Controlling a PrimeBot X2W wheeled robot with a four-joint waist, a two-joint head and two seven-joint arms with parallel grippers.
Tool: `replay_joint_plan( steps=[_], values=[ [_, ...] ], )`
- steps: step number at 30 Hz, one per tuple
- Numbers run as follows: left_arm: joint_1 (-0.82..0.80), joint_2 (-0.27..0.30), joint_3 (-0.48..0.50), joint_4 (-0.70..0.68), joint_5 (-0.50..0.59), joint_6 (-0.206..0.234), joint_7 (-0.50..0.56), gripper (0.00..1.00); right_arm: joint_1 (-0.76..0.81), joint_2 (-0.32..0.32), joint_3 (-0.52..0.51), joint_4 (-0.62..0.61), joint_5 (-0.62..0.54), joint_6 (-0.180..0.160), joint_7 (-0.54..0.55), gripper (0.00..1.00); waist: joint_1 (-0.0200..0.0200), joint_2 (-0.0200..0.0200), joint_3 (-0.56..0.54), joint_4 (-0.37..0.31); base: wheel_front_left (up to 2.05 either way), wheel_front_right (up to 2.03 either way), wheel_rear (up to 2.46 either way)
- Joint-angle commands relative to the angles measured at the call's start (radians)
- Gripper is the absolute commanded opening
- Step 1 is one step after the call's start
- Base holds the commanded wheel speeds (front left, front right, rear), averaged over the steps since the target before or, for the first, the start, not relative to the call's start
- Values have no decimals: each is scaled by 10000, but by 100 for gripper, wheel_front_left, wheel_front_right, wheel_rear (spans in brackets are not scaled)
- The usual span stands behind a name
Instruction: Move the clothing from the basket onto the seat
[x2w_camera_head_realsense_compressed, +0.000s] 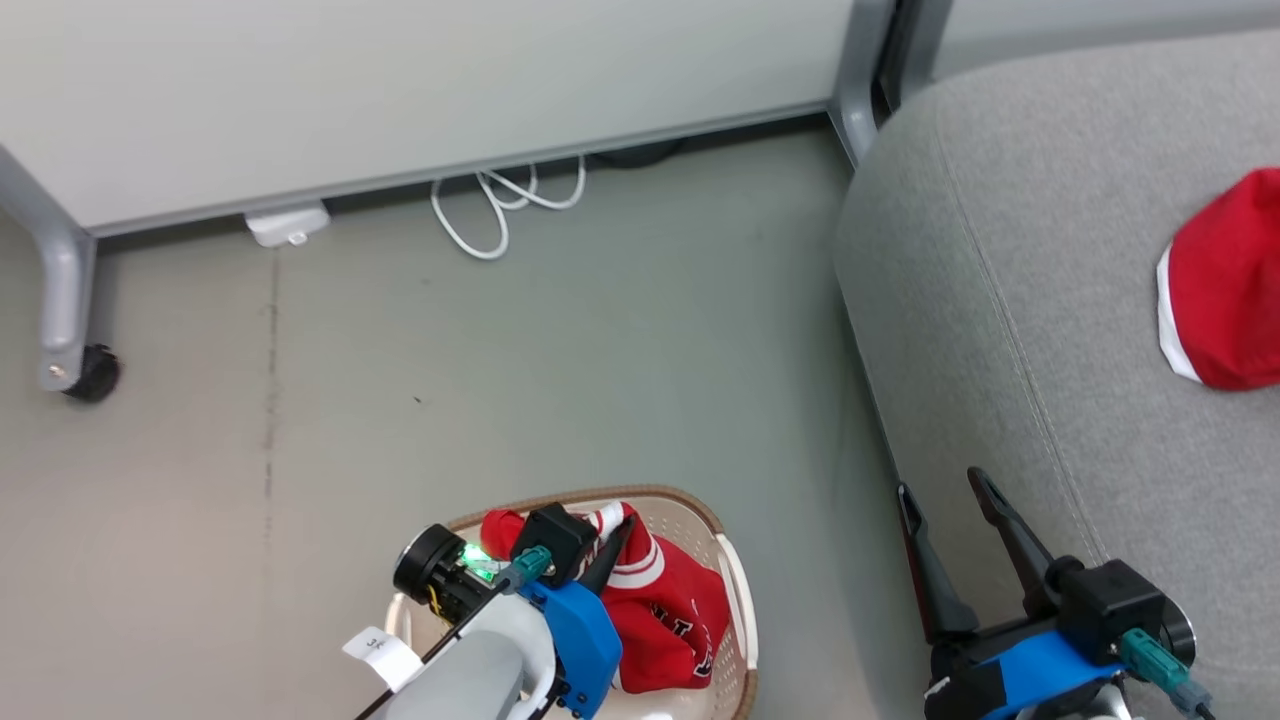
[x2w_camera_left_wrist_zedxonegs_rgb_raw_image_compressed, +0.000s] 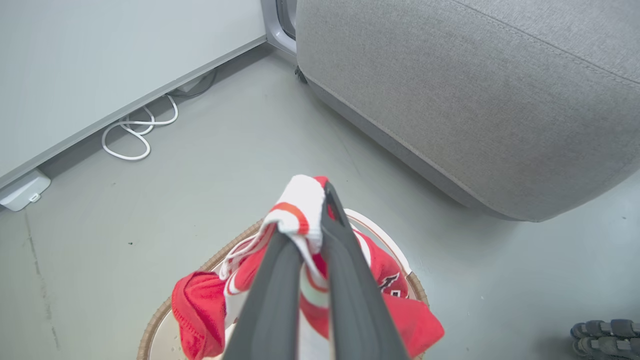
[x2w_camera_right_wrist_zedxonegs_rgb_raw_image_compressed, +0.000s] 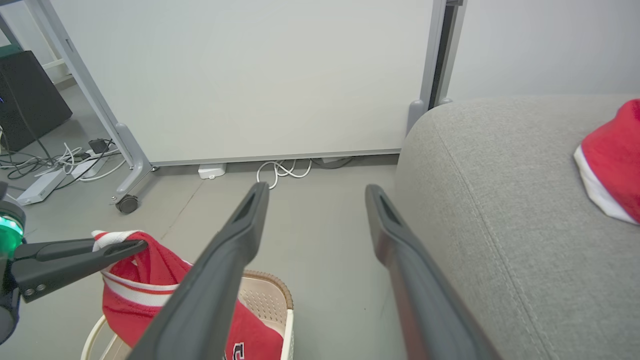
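Two red garments are in sight. One, a red jersey (x2w_camera_head_realsense_compressed: 665, 610) with white stripes and dark lettering, sits heaped in the basket (x2w_camera_head_realsense_compressed: 738, 600) on the floor (x2w_camera_head_realsense_compressed: 300, 450). We see the left claw (x2w_camera_head_realsense_compressed: 622, 525) pressed together on its white-striped edge, pinching that fold and holding it above the basket's rim, while the rest of the cloth hangs down inside. The other red garment (x2w_camera_head_realsense_compressed: 1225, 290), edged in white, lies on top of the sofa (x2w_camera_head_realsense_compressed: 1000, 250), well apart from the basket. The right claw (x2w_camera_head_realsense_compressed: 940, 485) is spread wide and holds nothing; it hovers by the sofa's rounded edge, to the right of the basket. Beyond the basket we see a white cable (x2w_camera_head_realsense_compressed: 500, 210) looped on the floor under a pale panel (x2w_camera_head_realsense_compressed: 400, 80), whose grey leg ends in a black wheel (x2w_camera_head_realsense_compressed: 92, 372).
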Motion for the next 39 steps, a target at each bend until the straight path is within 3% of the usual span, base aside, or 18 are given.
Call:
replay_joint_plan(
  steps=[1, 14, 26, 39],
  values=[
    [179, -7, -12, -82, -28, -4, -45, 0, 150, -5, -10, 28, -24, 5, 23, 100, 3, -1, -515, 427, 0, 0, 0],
    [-290, -54, -455, -1397, -189, -5, -45, 0, 879, -5, 60, 69, 137, 5, 329, 100, 3, -1, -1788, 1148, 0, 0, 0],
    [-1140, -56, -1048, -2516, -1099, -3, -47, 0, 1131, -5, 93, -116, 125, 5, 521, 100, 3, -1, -2159, 1347, 0, 0, 0],
    [-2374, -57, -1962, -3383, -2421, 503, 240, 0, 1258, -5, 199, -178, 113, 5, 600, 100, 3, -1, -2248, 1529, 0, 0, 0]
  ],
)
